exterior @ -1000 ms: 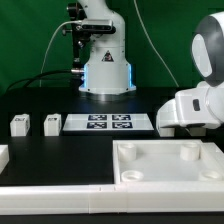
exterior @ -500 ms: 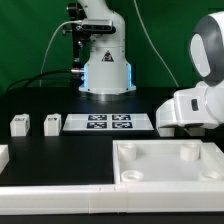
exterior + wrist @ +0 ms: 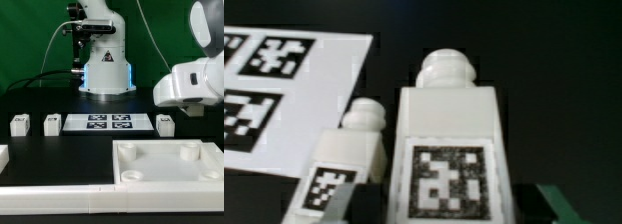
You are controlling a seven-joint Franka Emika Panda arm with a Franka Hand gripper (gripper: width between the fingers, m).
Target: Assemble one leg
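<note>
In the wrist view a white leg with a black-and-white tag lies straight ahead between my dark fingers. My gripper is closed on the leg. A second leg lies close beside it, toward the marker board. In the exterior view one leg shows on the table under the arm's white hand, at the exterior view's right. Two more legs lie at the exterior view's left.
The marker board lies mid-table. A large white square panel with round corner sockets lies at the front right. A white part shows at the left edge. A white bar runs along the front.
The arm's white hand has risen in the exterior view, uncovering the leg beside the marker board's right end. The legs on the table have not moved.
</note>
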